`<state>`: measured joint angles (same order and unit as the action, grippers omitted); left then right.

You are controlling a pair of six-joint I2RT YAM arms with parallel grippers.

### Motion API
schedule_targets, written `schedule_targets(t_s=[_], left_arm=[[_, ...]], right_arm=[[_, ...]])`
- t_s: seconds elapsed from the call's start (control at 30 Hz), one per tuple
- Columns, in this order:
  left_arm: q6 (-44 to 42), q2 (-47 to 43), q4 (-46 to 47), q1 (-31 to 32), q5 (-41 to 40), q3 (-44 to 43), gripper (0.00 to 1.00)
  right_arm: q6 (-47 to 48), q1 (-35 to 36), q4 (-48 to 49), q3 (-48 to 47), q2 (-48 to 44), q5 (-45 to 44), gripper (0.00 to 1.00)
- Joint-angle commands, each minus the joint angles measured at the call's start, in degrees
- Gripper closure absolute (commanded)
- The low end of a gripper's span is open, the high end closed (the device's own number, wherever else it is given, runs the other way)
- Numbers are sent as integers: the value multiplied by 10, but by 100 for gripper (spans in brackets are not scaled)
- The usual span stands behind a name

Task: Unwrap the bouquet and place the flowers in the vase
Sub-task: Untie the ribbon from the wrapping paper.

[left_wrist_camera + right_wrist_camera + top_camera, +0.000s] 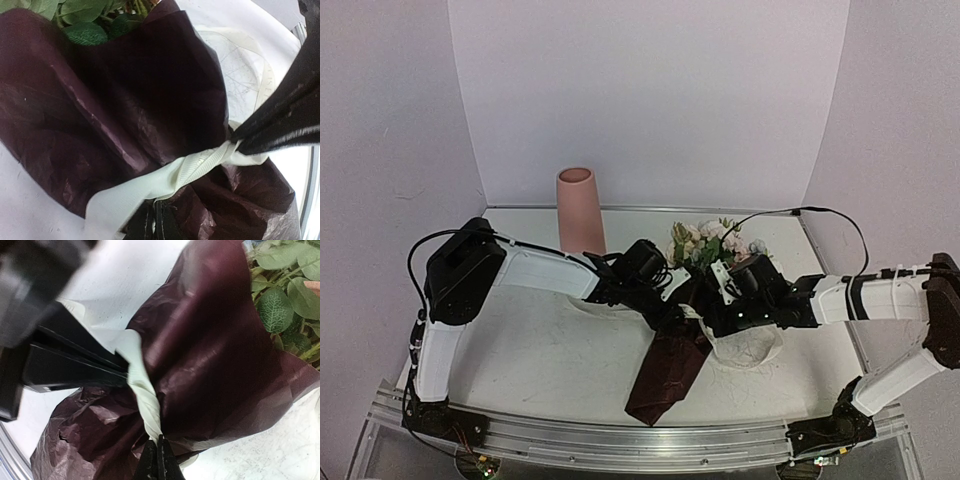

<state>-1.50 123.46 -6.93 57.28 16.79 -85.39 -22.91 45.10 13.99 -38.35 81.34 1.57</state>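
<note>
Now, flowers (705, 242) inside wrapping paper (668, 375), vase (580, 210) apart.

Vase (580, 210) stands at back of table (540, 355), left of ctr. Bouquet (692, 300) lies mid-table, right of & nearer than vase: flowers (705, 243) toward back, wrapper (665, 380) toward front edge. Ribbon (170, 177) round wrapper's waist; L gripper (154, 221) on it from left, R gripper (159, 460) from right.

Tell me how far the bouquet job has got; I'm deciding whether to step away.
Nothing looks finished: the cream ribbon still cinches the dark red paper around the flowers. In hand: the left gripper and right gripper are both shut on that ribbon. Left: free the ribbon, open the paper, move the flowers to the vase, standing apart at the back.
</note>
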Motion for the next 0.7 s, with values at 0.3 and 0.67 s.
schedule_targets(t_s=[0.3, 0.67], left_arm=[[36, -81, -2, -1, -49, 40, 97], [43, -82, -2, -1, -84, 59, 97]], right_arm=[[-27, 4, -5, 37, -22, -43, 99], [-61, 3, -10, 92, -49, -54, 97]])
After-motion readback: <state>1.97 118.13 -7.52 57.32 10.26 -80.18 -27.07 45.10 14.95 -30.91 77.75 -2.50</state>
